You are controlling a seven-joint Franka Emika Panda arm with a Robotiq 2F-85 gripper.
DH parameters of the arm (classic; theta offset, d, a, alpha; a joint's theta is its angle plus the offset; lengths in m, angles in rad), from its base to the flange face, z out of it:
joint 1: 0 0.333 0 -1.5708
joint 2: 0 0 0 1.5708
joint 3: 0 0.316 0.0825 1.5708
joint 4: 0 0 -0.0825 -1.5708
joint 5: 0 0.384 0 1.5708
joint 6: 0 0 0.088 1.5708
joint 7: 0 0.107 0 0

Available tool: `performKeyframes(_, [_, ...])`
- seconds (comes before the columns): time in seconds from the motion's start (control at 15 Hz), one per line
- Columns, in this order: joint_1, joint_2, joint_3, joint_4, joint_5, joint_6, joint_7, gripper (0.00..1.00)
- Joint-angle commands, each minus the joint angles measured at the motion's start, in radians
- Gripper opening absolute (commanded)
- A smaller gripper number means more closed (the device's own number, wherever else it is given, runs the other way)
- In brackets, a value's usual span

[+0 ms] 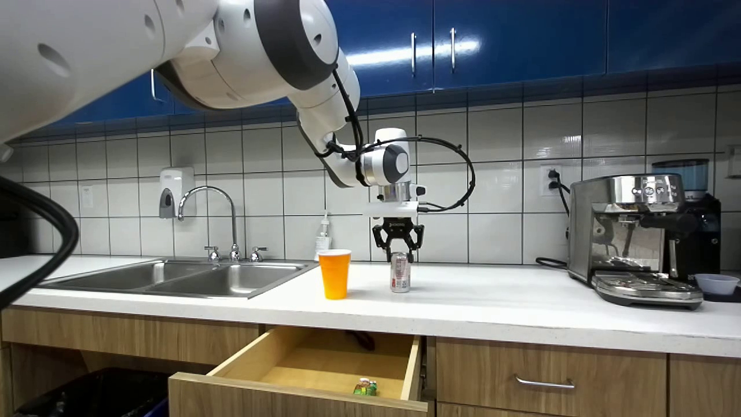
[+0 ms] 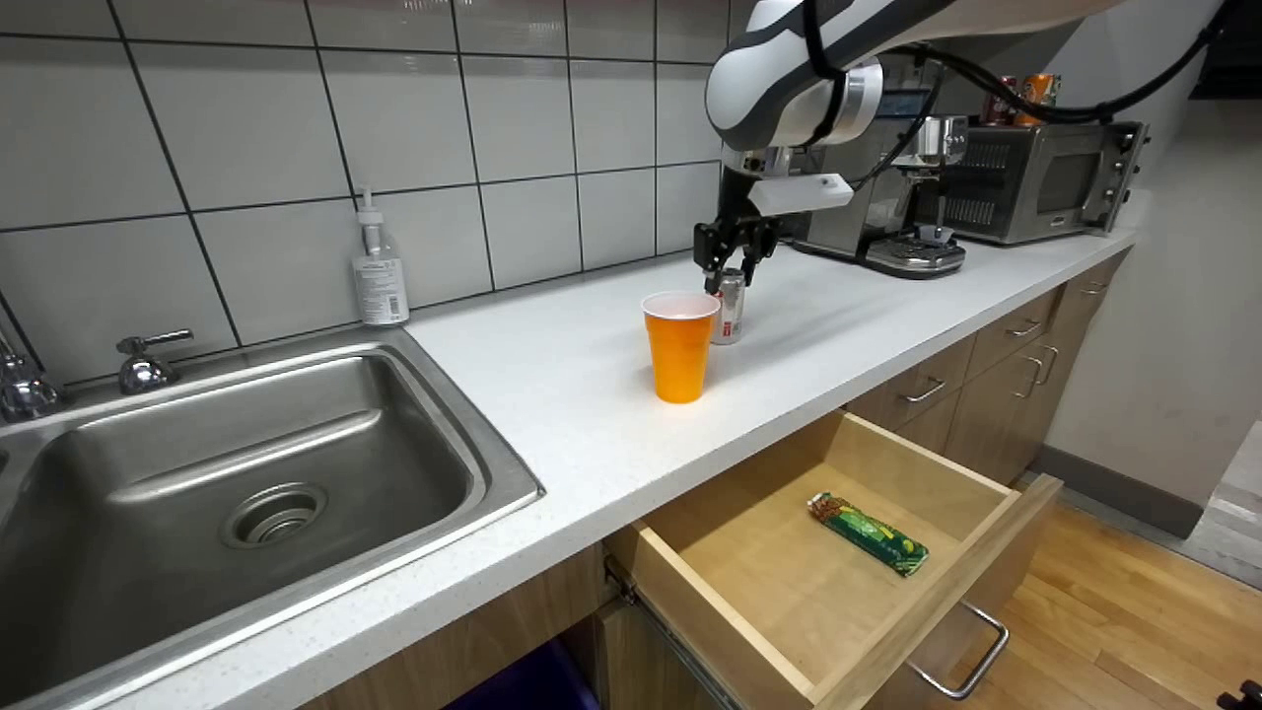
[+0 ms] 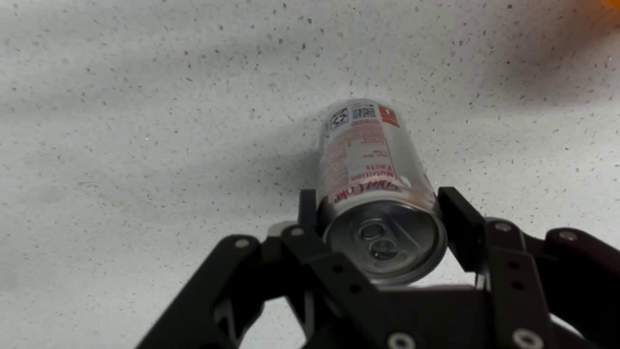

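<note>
- can [image 3: 365, 155] reads "Diet Coke", "Nutrition Facts"; upright on worktop [image 1: 492, 295]
- tool [image 3: 377, 206] clamped on can's sides
- in an exterior view: orange cup [image 1: 334, 275] at can's 9 o'clock, pulled-out drawer [image 1: 324, 368] at 7

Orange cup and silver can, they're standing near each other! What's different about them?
The cup is orange with a white rim, while the can is silver with red printing. The cup gets wider toward its top; the can has mostly straight sides. The cup stands free, but the can is held by the pincer. Both stand upright on the white counter.
</note>
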Motion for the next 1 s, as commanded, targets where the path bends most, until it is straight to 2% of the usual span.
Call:
performKeyframes(0.0, [-0.001, -0.016, 0.011, 0.01, -0.02, -0.014, -0.013, 0.38])
performKeyframes(0.53, [0.033, -0.092, 0.0, -0.091, -0.049, 0.034, 0.005, 0.38])
performKeyframes(0.93, [0.047, -0.186, -0.005, -0.227, -0.065, 0.068, 0.021, 0.38])
